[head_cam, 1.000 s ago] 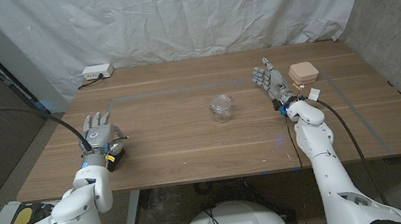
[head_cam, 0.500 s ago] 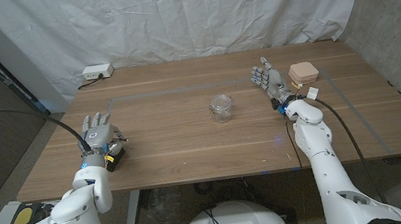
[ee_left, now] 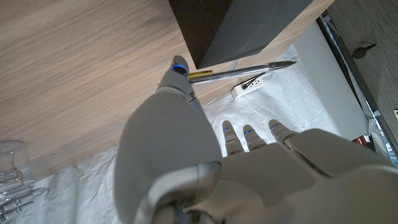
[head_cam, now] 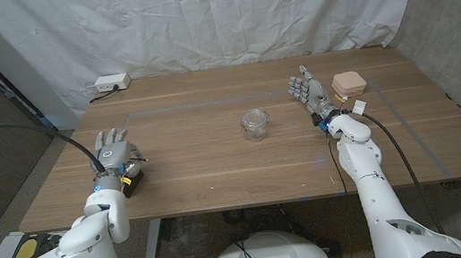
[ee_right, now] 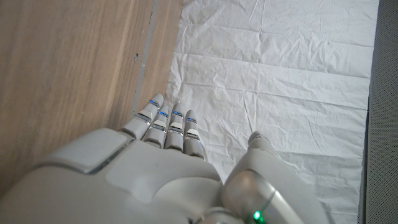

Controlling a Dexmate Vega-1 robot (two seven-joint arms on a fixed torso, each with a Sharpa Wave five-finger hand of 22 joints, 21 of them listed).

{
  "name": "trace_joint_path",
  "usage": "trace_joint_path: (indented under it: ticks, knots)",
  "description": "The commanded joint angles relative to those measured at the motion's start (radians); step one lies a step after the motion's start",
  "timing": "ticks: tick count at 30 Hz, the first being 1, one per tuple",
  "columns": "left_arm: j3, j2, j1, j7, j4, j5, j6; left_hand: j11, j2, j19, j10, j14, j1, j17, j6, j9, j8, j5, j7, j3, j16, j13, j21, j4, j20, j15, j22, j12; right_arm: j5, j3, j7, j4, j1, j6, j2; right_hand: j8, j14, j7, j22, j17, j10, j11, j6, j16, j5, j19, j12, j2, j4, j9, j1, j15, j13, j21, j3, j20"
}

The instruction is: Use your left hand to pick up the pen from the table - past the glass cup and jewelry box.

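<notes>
Left hand (head_cam: pixel 113 149) fingers pinching pen (ee_left: pixel 242 70); right hand (head_cam: pixel 307 91) loose, unladen; no legible writing

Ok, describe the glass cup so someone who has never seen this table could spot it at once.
Start at the wooden table in front of the white cloth backdrop and look near its middle: there stands the glass cup. It is small, see-through and stands alone, unlike the solid pale jewelry box far off beside the right hand.
</notes>
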Motion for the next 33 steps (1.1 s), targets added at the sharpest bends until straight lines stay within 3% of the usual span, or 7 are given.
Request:
trace_joint_path:
  ticks: [1,33]
  knots:
    - [0.002,0.005,-0.003,-0.008,-0.012,0.008,0.010,-0.005,0.007,-0.012,0.010,0.008,0.006,0.003,0.021,0.007,0.013,0.001,0.001,-0.004,0.008,0.004,0.008,0.001,0.010,-0.004,0.005,0.001,0.005,0.005,0.003,-0.008,-0.006,-0.002,0.000,-0.004,0.006,-0.001,0.005,0.003,0.001,0.008,0.003,-0.003,0.001,0.007,-0.005,0.007,0.001,0.003,0.002,0.004,0.003,-0.003,-0.003,0.001]
    - [-0.020,0.044,0.005,-0.010,-0.073,0.010,0.061,-0.004,0.007,-0.002,0.014,0.012,0.011,0.005,0.016,0.007,0.028,-0.001,0.005,-0.011,0.007,0.004,0.007,0.002,0.017,-0.008,0.005,-0.005,0.018,0.014,0.011,-0.015,-0.015,0.007,0.003,-0.004,0.007,-0.002,0.006,0.003,0.002,0.009,0.002,-0.003,0.000,0.009,-0.005,0.009,0.000,0.003,0.002,0.004,0.003,-0.009,-0.006,0.001]
